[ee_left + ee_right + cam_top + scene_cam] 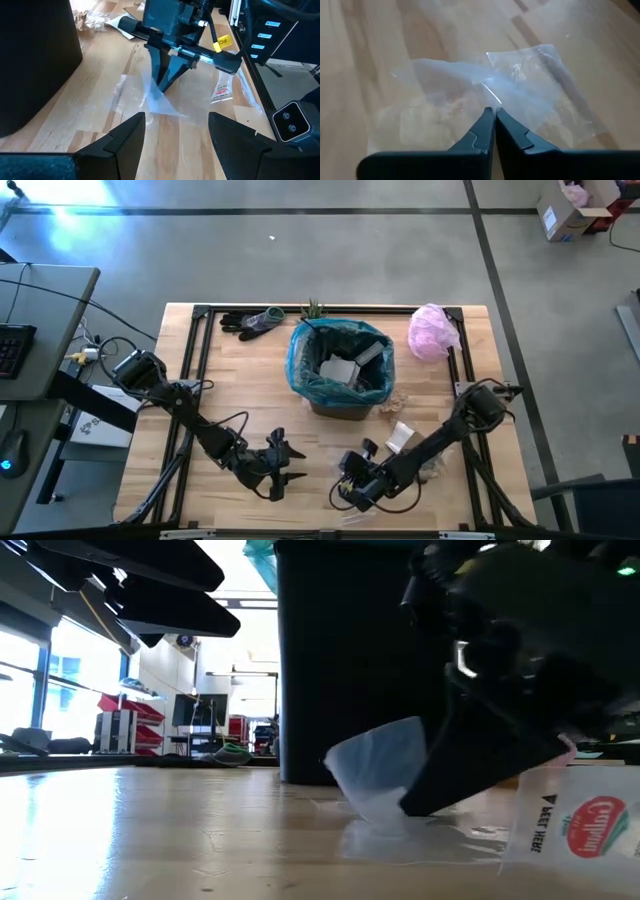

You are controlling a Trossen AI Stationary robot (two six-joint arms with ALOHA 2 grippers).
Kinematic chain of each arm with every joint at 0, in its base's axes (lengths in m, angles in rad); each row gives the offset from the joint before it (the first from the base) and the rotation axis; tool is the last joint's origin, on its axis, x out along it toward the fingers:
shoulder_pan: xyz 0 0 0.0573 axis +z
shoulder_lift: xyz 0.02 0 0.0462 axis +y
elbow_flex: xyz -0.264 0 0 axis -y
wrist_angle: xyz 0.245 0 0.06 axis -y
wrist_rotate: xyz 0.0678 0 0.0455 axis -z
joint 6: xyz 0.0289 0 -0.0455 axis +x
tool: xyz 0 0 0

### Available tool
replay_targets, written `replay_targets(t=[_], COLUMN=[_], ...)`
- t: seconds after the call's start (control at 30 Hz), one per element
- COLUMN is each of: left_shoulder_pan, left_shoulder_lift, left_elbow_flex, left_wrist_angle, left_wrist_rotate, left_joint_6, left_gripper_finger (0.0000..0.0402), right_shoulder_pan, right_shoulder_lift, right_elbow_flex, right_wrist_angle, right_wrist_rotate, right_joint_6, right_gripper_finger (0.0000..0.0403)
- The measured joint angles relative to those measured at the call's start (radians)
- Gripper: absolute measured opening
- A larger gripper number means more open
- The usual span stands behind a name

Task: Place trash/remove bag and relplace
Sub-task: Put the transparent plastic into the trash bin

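The black bin point(340, 385), lined with the teal bag point(305, 360), stands mid-table with trash inside. A clear plastic wrapper point(520, 85) lies on the wood near the table's near edge. My right gripper point(349, 488) is down on it and shut, as the right wrist view point(495, 114) and the left wrist view point(161, 90) both show. My left gripper point(281, 466) hovers open just left of it, fingers pointing at the wrapper point(150, 102). More trash lies by the right arm: white scraps point(400, 436), a brownish lump point(392, 400), a printed packet point(575, 820). My right gripper pinches the clear wrapper between its two fingertips at a raised fold near the wrapper's middle point(156, 96). The fingers slant down from above. The pinched part point(380, 765) stands up off the wood, while the rest of the sheet point(400, 838) stays flat on the table.
A pale pink plastic bag point(432, 332) sits at the far right corner. Dark gloves point(250, 322) and a small green plant point(314, 310) lie behind the bin. A black frame point(190, 360) borders the table. Bare wood stretches left of the bin point(240, 380).
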Motion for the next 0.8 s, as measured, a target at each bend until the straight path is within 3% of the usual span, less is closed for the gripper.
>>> replay_targets(t=[0.17, 0.53, 0.8], left_shoulder_pan=[0.0, 0.003, 0.009], left_shoulder_lift=[0.03, 0.124, 0.147], left_elbow_flex=[0.0, 0.0, 0.0], left_wrist_angle=[0.011, 0.154, 0.173], left_wrist_rotate=[-0.001, 0.031, 0.053], left_joint_6=[-0.013, -0.016, -0.019], left_gripper_finger=[0.0202, 0.0202, 0.0202], right_shoulder_pan=[0.023, 0.053, 0.053], right_shoulder_lift=[-0.065, -0.234, -0.295], right_elbow_flex=[-0.007, -0.003, -0.003], right_wrist_angle=[-0.033, -0.024, -0.021], right_wrist_rotate=[-0.002, 0.129, 0.195], right_joint_6=[-0.008, -0.1, -0.146], right_gripper_finger=[0.0, 0.0, 0.0])
